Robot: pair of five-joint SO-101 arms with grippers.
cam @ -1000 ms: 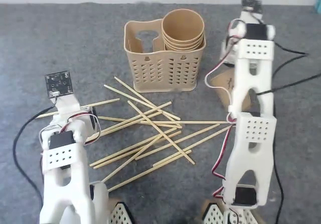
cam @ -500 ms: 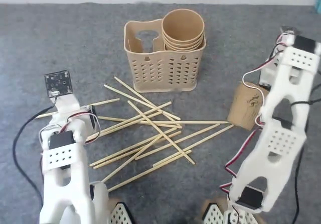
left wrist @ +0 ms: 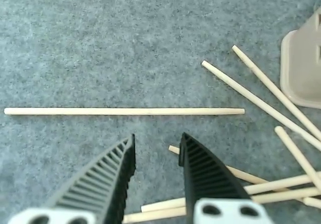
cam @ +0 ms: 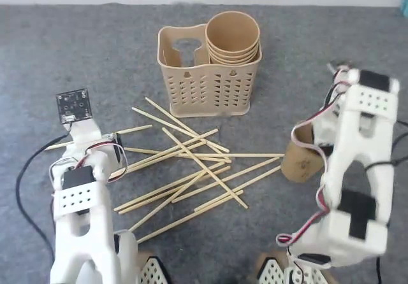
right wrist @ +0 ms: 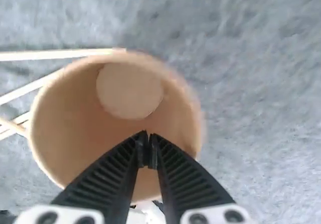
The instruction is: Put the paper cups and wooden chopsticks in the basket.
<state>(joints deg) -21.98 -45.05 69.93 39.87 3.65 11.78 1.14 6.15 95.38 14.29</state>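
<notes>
Right wrist view: right gripper (right wrist: pixel 146 142), black ribbed fingers (right wrist: pixel 113 171) pressed together with no gap at the tips, clamped on the wall of a tan paper cup (right wrist: pixel 70 133). The cup's mouth faces the fingers and its round base shows just beyond the tips.

High view: same cup (cam: pixel 298 161) sits tilted beside the right arm, just beside the ends of the scattered pale wooden chopsticks (cam: pixel 191 163).

Left wrist view: left gripper (left wrist: pixel 156 144), fingers (left wrist: pixel 118 171) apart, nothing between them. One single wooden chopstick (left wrist: pixel 125 111) lies crosswise just beyond the fingertips on the grey carpet-like surface (left wrist: pixel 100 43), not touching them.

High view: beige perforated plastic basket (cam: pixel 210 83) stands well beyond both grippers, with a stack of tan paper cups (cam: pixel 233 37) in one compartment.
</notes>
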